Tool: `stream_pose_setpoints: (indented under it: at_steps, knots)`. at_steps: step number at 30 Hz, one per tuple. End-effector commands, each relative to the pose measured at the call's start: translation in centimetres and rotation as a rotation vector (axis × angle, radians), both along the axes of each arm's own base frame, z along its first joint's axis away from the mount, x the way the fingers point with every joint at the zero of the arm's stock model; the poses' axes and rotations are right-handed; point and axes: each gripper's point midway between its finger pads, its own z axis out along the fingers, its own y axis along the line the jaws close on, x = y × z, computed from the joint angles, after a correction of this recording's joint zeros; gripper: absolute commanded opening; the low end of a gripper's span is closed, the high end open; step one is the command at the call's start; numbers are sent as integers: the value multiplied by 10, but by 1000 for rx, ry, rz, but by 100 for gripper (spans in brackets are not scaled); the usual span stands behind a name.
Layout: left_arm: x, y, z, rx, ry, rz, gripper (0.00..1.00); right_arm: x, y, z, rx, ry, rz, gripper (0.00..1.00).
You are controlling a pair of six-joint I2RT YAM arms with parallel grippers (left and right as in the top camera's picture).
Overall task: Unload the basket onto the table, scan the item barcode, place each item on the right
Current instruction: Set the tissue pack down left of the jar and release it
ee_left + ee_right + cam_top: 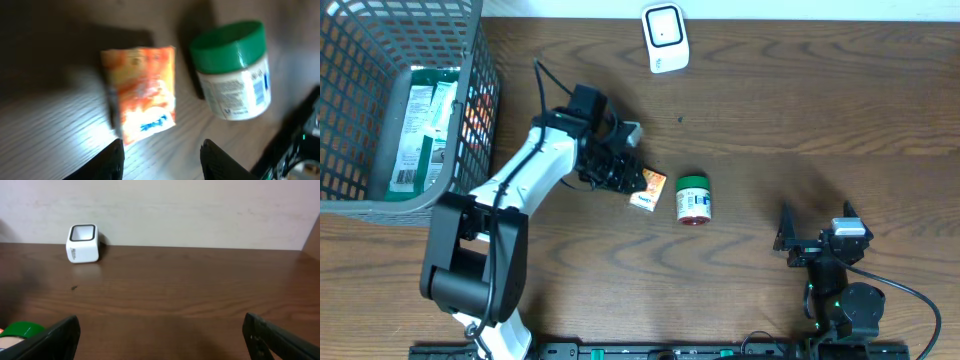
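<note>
Packet (648, 188) flat near the middle of the desk (770, 120), orange face up, not lifted, so no barcode presented yet. Just right of it, close but apart, jar (693, 198) seemingly on its side, green lid toward the far edge. Left gripper (162, 165) low at the packet's left side, fingers half spread with bare wood between them, gripping nothing; probably lined up to close across the packet. Wrist view blurred, so contact hard to judge. Scanner (665, 38) at the far edge, well apart, window angled upward, ready to read a raised item. Basket (480, 90) at the far left corner, holding more goods. Right gripper (162, 337) by the near right edge, fingers wide, empty, out of the way.
</note>
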Motion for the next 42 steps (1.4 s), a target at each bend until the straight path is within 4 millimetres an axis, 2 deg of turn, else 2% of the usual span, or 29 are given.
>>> stream_pose_setpoints:
  at_steps: [1,7,13,20,27,31,38,42]
  knots:
    - [-12,-10,-7,-66,-16,-87,50,0,2,0,6,0,7,99]
    - [-7,-3,-20,-19,-51,-76,50,0,2,0,6,0,7,99]
    - [-3,-4,-26,-30,-88,-76,50,0,2,0,6,0,7,99]
    - [-9,-2,-38,-30,-88,-71,51,0,2,0,6,0,7,99]
    - [-6,-3,-43,-40,-73,-5,50,0,2,0,6,0,7,99]
    - [-5,-4,-43,-41,-56,22,41,0,2,0,6,0,7,99]
    - [-5,-5,-42,-40,-25,64,41,0,2,0,6,0,7,99]
    - [6,-4,-21,-37,-61,82,48,0,2,0,6,-1,7,99]
